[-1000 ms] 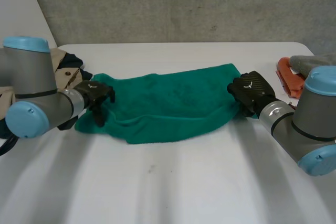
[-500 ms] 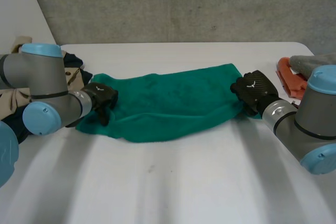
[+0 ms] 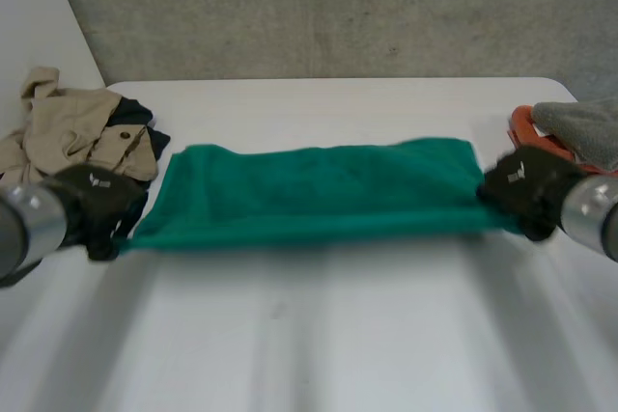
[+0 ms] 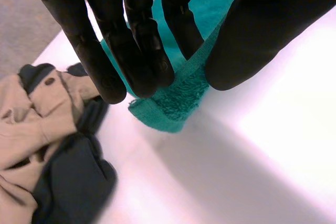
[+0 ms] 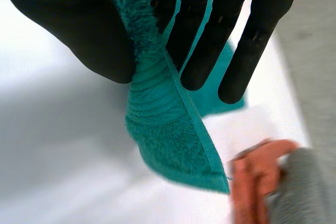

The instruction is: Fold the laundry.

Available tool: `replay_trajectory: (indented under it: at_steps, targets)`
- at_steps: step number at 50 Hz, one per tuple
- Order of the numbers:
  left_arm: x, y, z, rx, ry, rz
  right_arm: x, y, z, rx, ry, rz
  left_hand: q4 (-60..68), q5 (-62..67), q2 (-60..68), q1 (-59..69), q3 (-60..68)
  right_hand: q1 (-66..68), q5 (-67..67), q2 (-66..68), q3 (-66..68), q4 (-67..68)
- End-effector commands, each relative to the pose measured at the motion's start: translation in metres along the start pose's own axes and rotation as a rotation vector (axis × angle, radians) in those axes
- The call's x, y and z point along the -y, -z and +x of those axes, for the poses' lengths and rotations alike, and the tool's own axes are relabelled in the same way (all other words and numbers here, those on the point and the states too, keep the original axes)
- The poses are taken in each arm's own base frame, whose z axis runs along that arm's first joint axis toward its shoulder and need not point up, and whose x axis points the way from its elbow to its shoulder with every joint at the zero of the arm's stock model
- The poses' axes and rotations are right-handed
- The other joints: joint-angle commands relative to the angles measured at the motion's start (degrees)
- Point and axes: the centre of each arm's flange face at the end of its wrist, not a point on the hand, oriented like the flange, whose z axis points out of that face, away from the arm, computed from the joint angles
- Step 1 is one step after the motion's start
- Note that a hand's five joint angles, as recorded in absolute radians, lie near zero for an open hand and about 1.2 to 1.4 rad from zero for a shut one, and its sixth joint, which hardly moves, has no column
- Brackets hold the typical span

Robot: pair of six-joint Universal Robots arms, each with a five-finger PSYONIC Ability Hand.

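Observation:
A green towel is stretched taut between my two hands above the white table. My left hand pinches the towel's near left corner between the fingers and the thumb. My right hand pinches the towel's near right corner the same way, thumb against fingers. The corner ends hang down past both hands.
A heap of beige and dark clothes lies at the table's left edge, close to my left hand. An orange item with a grey cloth on it sits at the right edge, next to my right hand.
Both hands have pulled outward and toward the near side, lifting and stretching the crumpled towel flat. The left hand's fingers have closed on its corner.

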Motion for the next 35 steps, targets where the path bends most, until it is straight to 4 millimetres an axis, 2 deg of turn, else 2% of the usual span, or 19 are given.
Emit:
replay_trajectory:
  at_steps: [1,4,5,7,8,10,11,14,15,18,19,22,23,26,28,33,35]
  targets:
    - [-0.030,0.001,0.023,-0.151,-0.158,-0.024,-0.018,0.013,-0.029,0.222,0.153,-0.109,11.43,13.48,11.46,13.88,11.88,15.81,12.51,12.54,11.90,11.38]
    - [-0.031,-0.019,0.021,-0.134,-0.194,-0.021,-0.021,-0.003,-0.038,0.248,0.156,-0.108,11.43,13.48,11.46,13.88,11.88,15.81,12.51,12.54,11.90,11.38]
    - [-0.028,-0.033,0.019,-0.107,-0.194,-0.016,-0.022,-0.015,-0.040,0.240,0.150,-0.109,11.43,13.48,11.46,13.88,11.88,15.81,12.51,12.54,11.90,11.38]
    - [-0.022,-0.050,0.015,-0.062,-0.181,0.003,-0.022,-0.029,-0.037,0.206,0.145,-0.105,11.43,13.48,11.46,13.88,11.88,15.81,12.51,12.54,11.90,11.38]
    - [-0.012,-0.067,0.009,-0.008,-0.158,0.035,-0.021,-0.044,-0.031,0.154,0.134,-0.099,11.43,13.48,11.46,13.88,11.88,15.81,12.51,12.54,11.90,11.38]
    - [0.001,-0.082,0.002,0.054,-0.132,0.079,-0.019,-0.059,-0.019,0.080,0.119,-0.091,11.43,13.48,11.46,13.88,11.88,15.81,12.51,12.54,11.90,11.38]
    - [0.018,-0.094,-0.008,0.120,-0.106,0.138,-0.013,-0.073,-0.005,-0.002,0.101,-0.070,11.43,13.48,11.46,13.88,11.88,15.81,12.51,12.54,11.90,11.38]
    - [0.047,-0.109,-0.026,0.223,-0.066,0.255,0.000,-0.089,0.019,-0.134,0.076,-0.018,11.43,13.48,11.46,13.88,11.88,15.81,12.51,12.54,11.90,11.38]
    - [0.072,-0.114,-0.042,0.305,-0.041,0.365,0.014,-0.097,0.039,-0.238,0.069,0.039,11.43,13.48,11.46,13.88,11.88,15.81,12.51,12.54,11.90,11.38]
    - [0.109,-0.110,-0.070,0.433,0.015,0.552,0.041,-0.100,0.079,-0.440,0.061,0.167,11.43,13.48,11.46,13.88,11.88,15.81,12.51,12.54,11.90,11.38]
    - [0.134,-0.102,-0.091,0.530,0.061,0.695,0.059,-0.095,0.105,-0.576,0.045,0.267,11.43,13.48,11.46,13.88,11.88,15.81,12.51,12.54,11.90,11.38]
    - [0.165,-0.079,-0.127,0.701,0.161,0.920,0.078,-0.084,0.138,-0.754,0.012,0.417,11.43,13.48,11.46,13.88,11.88,15.81,12.51,12.54,11.90,11.38]
    - [0.170,-0.073,-0.134,0.732,0.181,0.970,0.090,-0.071,0.156,-0.864,-0.001,0.527,11.43,13.48,11.46,13.88,11.88,15.81,12.51,12.54,11.90,11.38]
    - [0.184,-0.058,-0.144,0.769,0.213,1.104,0.105,-0.054,0.175,-0.999,-0.006,0.706,11.43,13.48,11.46,13.88,11.88,15.81,12.51,12.54,11.90,11.38]
    - [0.184,-0.058,-0.139,0.737,0.199,1.103,0.106,-0.054,0.174,-1.001,0.000,0.738,11.43,13.48,11.46,13.88,11.88,15.81,12.51,12.54,11.90,11.38]
    - [0.165,-0.071,-0.123,0.639,0.192,0.987,0.101,-0.064,0.156,-0.873,-0.007,0.702,11.43,13.48,11.46,13.88,11.88,15.81,12.51,12.54,11.90,11.38]
    - [0.149,-0.082,-0.115,0.613,0.196,0.916,0.098,-0.074,0.143,-0.798,-0.028,0.678,11.43,13.48,11.46,13.88,11.88,15.81,12.51,12.54,11.90,11.38]
